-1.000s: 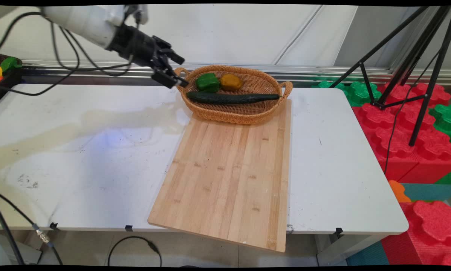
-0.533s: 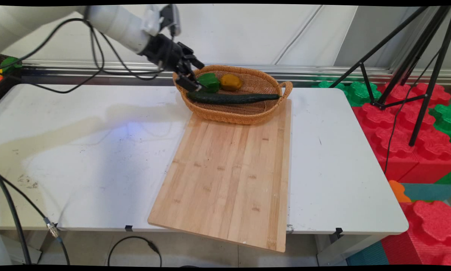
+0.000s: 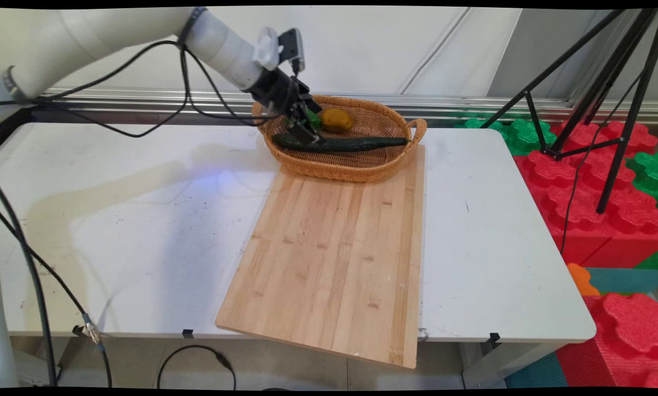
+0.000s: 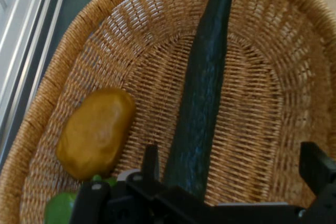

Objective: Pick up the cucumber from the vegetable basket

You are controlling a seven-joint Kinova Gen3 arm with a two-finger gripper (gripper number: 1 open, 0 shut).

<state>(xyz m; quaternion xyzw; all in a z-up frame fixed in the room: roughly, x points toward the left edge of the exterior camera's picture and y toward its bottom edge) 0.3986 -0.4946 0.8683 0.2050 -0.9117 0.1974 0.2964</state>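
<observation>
The black two-finger gripper point(image 3: 305, 127) is above the oval woven wicker basket point(image 3: 361, 165), and its 2 fingers point(image 4: 151, 162) are spread wide, one on each side of the long dark green cucumber point(image 4: 202, 103). The cucumber lies lengthwise in the basket, its thin end propped on the rim. A yellow-brown potato point(image 4: 94, 132) and a green pepper point(image 4: 60, 208) sit just beside it, and the basket rests on the far end of a light wooden cutting board point(image 3: 334, 258).

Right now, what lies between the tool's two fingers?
The cucumber, near its end, lies between the open tool's fingers over the basket; the hand view shows it.
</observation>
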